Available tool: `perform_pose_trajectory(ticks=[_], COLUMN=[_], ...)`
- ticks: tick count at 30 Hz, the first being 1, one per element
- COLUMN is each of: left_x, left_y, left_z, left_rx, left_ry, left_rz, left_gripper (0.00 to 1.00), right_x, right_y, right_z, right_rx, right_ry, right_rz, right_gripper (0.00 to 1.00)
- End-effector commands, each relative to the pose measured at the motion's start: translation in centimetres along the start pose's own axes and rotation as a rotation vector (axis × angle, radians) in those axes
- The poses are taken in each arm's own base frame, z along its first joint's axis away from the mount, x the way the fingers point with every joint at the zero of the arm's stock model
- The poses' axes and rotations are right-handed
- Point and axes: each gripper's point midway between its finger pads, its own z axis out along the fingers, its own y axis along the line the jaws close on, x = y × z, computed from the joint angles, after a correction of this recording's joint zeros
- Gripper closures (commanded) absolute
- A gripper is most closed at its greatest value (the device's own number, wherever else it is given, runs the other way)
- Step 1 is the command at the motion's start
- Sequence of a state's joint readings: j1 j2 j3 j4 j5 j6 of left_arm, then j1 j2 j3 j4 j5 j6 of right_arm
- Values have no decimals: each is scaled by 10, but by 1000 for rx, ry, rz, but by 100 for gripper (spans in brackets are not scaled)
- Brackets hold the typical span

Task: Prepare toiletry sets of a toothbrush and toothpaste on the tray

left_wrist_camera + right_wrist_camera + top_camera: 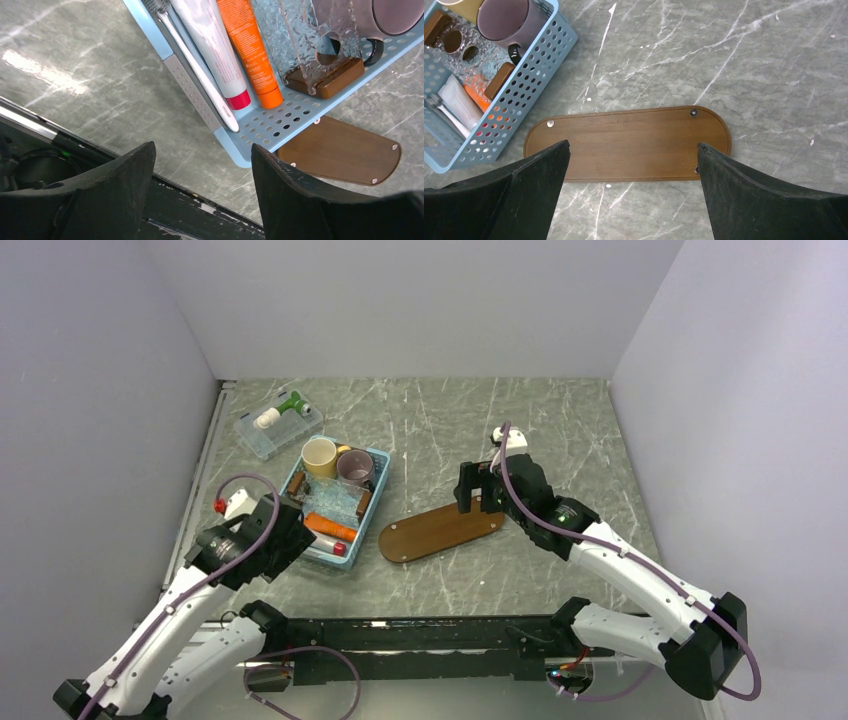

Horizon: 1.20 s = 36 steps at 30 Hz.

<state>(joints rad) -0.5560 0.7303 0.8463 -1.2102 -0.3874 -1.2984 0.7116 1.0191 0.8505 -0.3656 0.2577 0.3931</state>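
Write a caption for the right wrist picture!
Open black fingers hover above the dark-brown wooden oblong tray, beside the light-blue perforated plastic basket.

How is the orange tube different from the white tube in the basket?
The small orange squeeze tube has an orange cap; the white squeeze tube has a red cap. The orange tube lies beside a clear bumpy holder; the white tube beside the thin white toothbrush. Both lie side by side in the light-blue perforated basket.
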Motion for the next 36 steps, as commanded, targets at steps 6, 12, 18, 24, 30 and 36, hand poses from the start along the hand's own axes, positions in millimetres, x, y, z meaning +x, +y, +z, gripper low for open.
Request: perform_pose_trajectory(ticks=[6,12,18,24,30,36], left_x=[0,-4,-4,-1,5,6], left_y=[-15,-13,-11,-4,4,6], left_z=[28,48,58,63,62,60], left_rx=[25,-10,-26,-43,-54,-48], left_ry=[73,106,138,150,168,163], left_rz=[-73,-62,-44,-35,-22,-26], left_gripper=[28,33,42,46,46,47], right_x=[-3,-1,1,5,7,11], right_y=[5,6,7,7,8,9], right_z=[-4,-4,-3,-1,-1,2], right_rx=[-35,-39,-47,-51,-56,-60], right_ry=[-30,-20,-14,-4,6,17], right_rz=[26,23,23,24,21,21], right_gripper=[0,0,0,0,0,0])
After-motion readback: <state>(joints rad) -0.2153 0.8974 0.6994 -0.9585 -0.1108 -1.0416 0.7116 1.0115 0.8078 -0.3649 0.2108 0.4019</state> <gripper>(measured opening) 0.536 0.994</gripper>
